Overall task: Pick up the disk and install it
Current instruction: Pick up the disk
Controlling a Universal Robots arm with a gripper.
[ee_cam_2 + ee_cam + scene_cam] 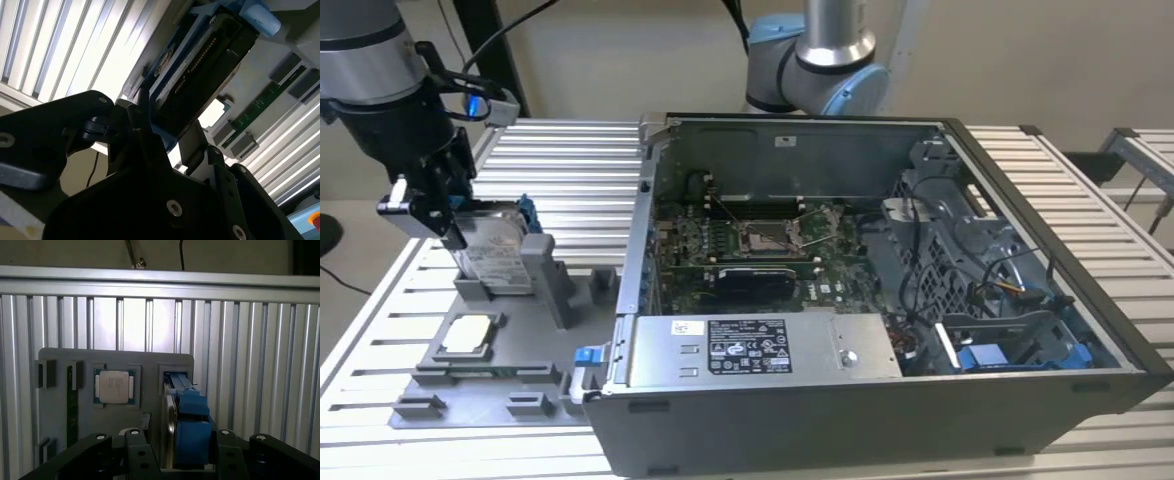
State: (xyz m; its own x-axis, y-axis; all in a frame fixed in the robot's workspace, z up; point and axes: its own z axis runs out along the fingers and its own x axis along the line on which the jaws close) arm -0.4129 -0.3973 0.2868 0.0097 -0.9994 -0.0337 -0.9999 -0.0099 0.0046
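1. Disk (496, 252) stands upright on its edge in a slot of the grey fixture (494, 392), at the exterior view's left, on the slatted metal table (574, 170)
2. Its blue frame (527, 215) runs along the side facing the open computer case (881, 405), which sits just beside the fixture
3. Gripper (451, 228) hangs straight down over the disk's upper end and straddles it
4. From the first wrist view, the disk (170, 425) and its blue frame (192, 432) appear edge-on in the middle of the gripper (182, 454); the second wrist view likewise has the disk (200, 70) running up out of the gripper (170, 136)
5. Whether the gripper is clenched on the disk or merely around it, I cannot tell
6. A small square chip (467, 333) lies flat in a pocket of the fixture, near the disk's slot
7. Inside the case the motherboard (761, 240) is exposed, with a grey labelled box (747, 348) along the nearer wall
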